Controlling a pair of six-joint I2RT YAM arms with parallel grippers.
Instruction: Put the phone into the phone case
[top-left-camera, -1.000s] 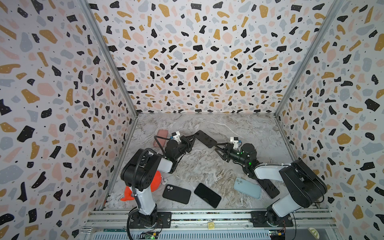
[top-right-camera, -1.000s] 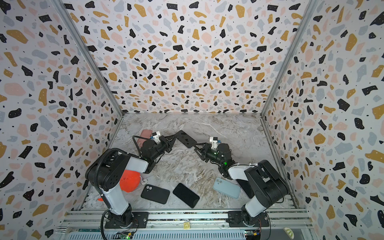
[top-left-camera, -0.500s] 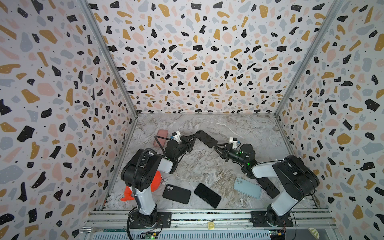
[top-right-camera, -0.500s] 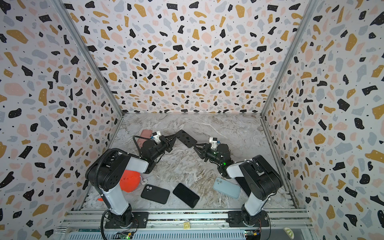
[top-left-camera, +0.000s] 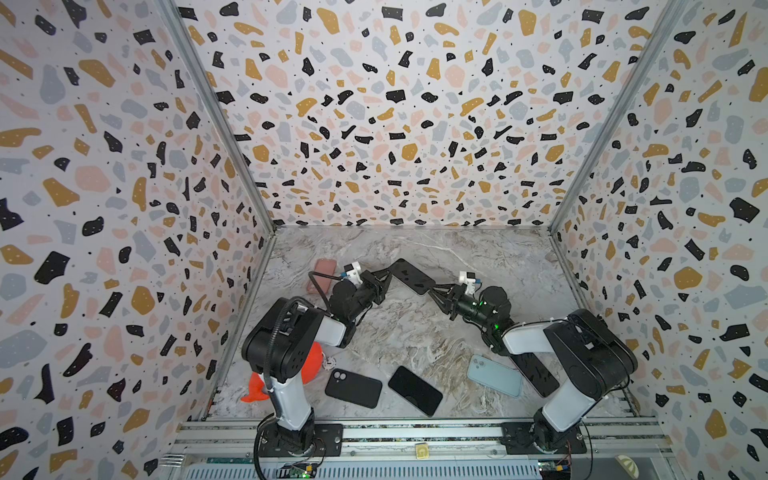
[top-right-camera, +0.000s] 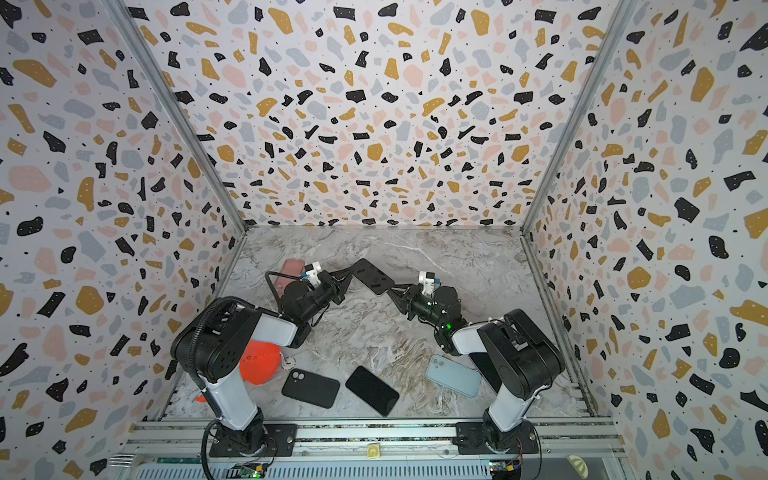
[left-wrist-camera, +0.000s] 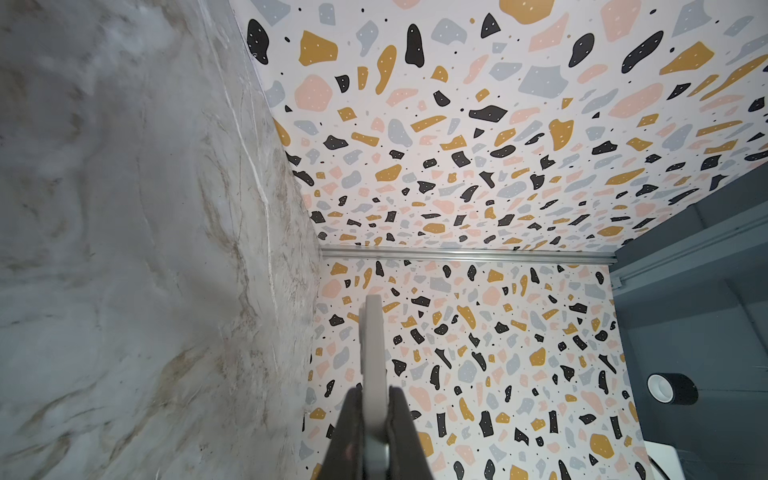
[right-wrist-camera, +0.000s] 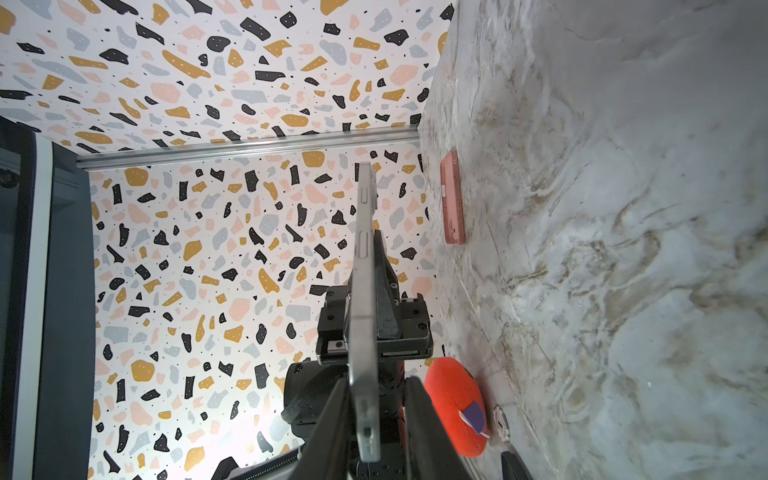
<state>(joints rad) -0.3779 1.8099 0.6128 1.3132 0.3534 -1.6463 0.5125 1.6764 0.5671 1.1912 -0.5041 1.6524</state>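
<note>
Clamping the phone (top-left-camera: 410, 276) edge-on, left tool (top-left-camera: 384, 277) hides its face; right tool's (top-left-camera: 437, 291) grip unclear.

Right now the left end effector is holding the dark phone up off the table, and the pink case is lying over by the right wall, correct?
Not quite: the pink case lies by the left wall, as both top views show. The rest stands: the left end effector holds the dark phone up off the table.
</note>
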